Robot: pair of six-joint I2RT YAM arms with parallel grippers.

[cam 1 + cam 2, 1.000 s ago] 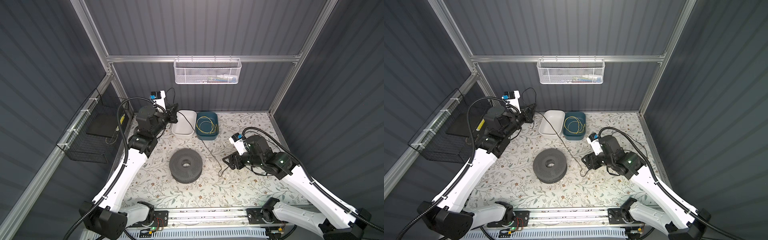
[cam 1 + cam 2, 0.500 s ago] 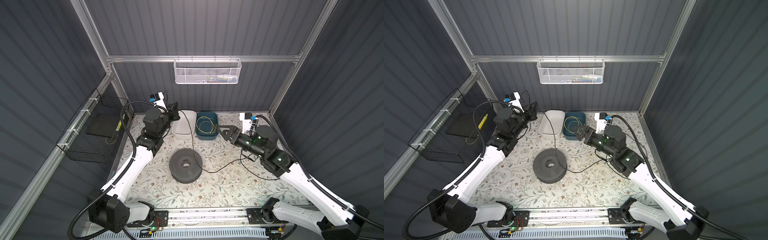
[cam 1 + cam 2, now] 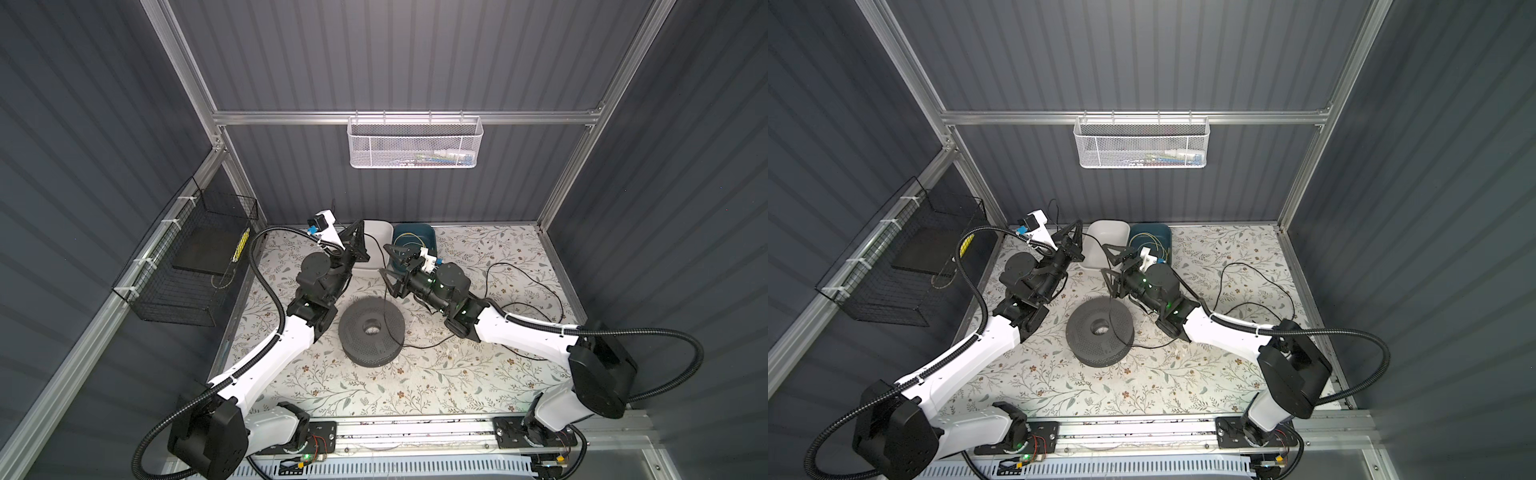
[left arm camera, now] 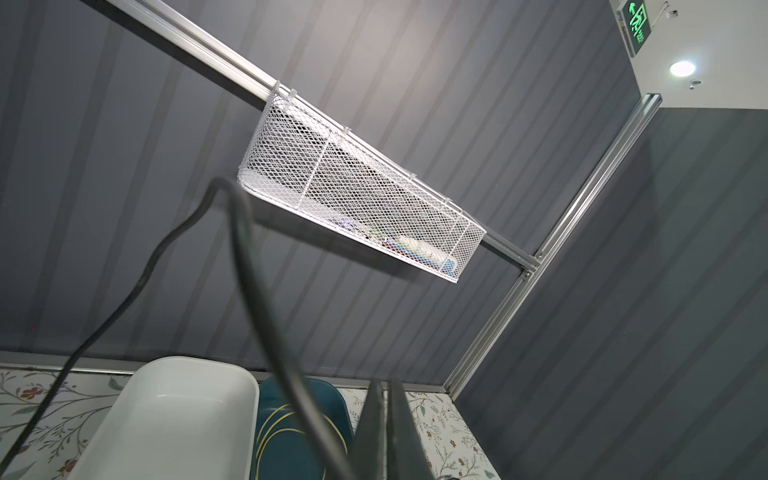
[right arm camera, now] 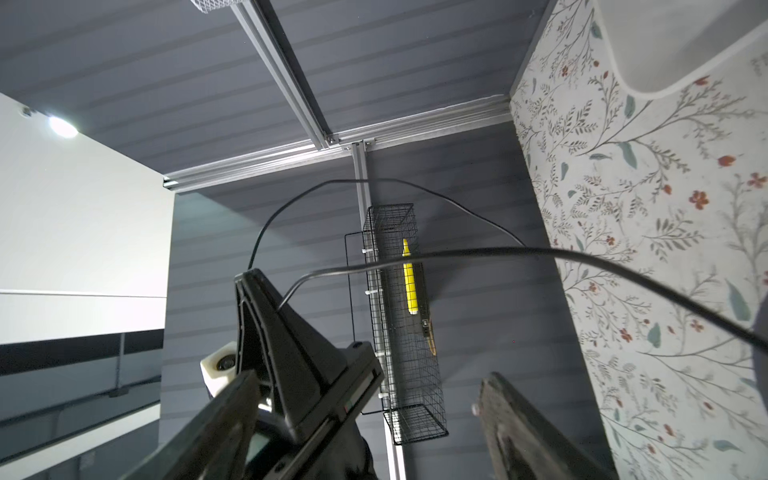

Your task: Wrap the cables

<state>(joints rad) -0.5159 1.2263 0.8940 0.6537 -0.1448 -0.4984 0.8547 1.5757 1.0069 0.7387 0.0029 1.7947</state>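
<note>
While the left gripper [image 3: 356, 237] sits pinched shut on the cable [image 5: 478, 249], behind the grey disc [image 3: 371, 328] and to its left, we see the right gripper [image 3: 383, 258] just behind the disc with its jaws spread wide and nothing held between them. The right gripper points toward the left one; the two are near each other but apart.

From the left gripper's closed fingers [image 4: 372, 424] a short loop of cable stands up. The long run leaves toward the right gripper and passes in front of its open jaws, touching neither finger as far as we can tell. In both top views the cable then drops onto the disc, crosses its top to the right of the centre hole and runs off its right edge onto the flowered table [image 3: 457, 374]. To the right of the disc it lies in loose open loops, unwrapped.

A white tub [image 3: 378, 226] and a blue tub [image 3: 430, 239] stand side by side behind the disc.
</note>
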